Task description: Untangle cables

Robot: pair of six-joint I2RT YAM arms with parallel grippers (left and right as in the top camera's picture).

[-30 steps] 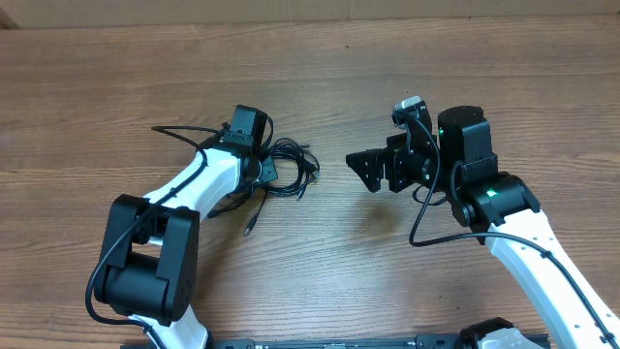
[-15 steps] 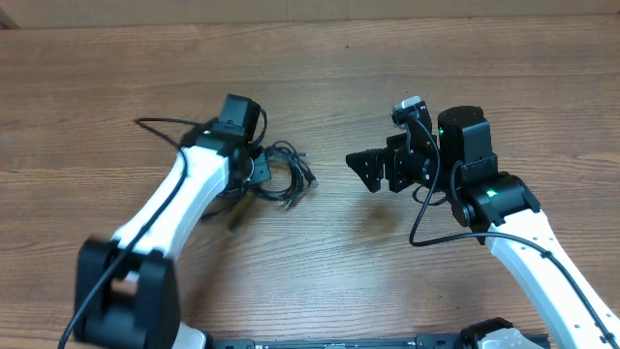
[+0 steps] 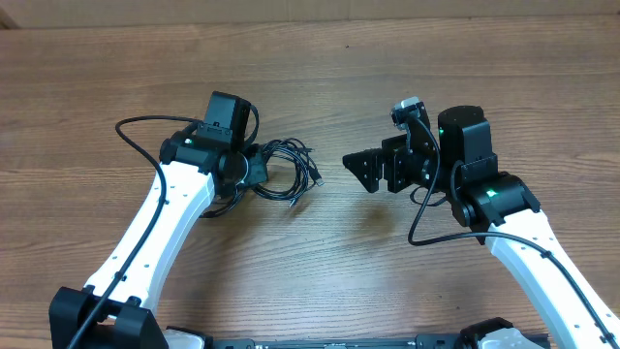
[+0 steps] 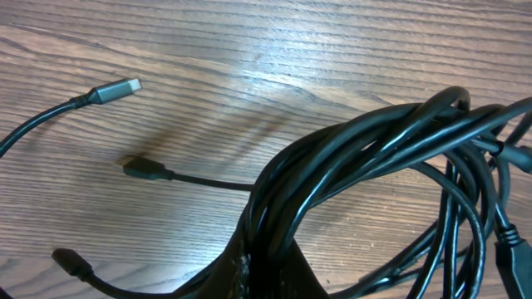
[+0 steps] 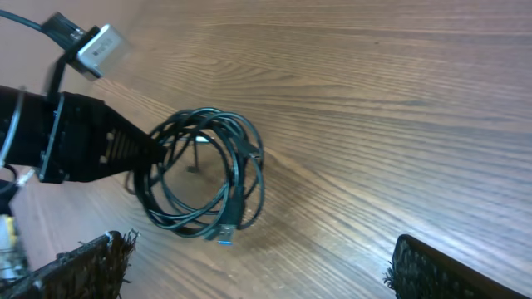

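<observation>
the left jaws are clamped shut on a small bundle of thin black cables with little plug ends. they're pinching several strands at once at the bundle's left edge. in the left wrist view the strands fan out of the pinch as overlapping loops. three loose ends poke out to the side: a silver-tipped plug, a short dark plug and another dark one low down.

the right jaws are spread wide with nothing in them, sitting to the right of the bundle and pointed at it, not touching. from the right wrist view the coil shows as a rough ring over the brown wood-grain table. it might be partly lifted, hard to say.

my read: this is the early bit, where one arm anchors the tangle and the other lines up to go in for a strand. nothing looks separated yet, everything is in one clump.

next move imo needs the right jaws to come in low and pick a single loop or a free plug end rather than the clump, then draw it away from the left side. the risk is grabbing two strands and just tightening the knot.
</observation>
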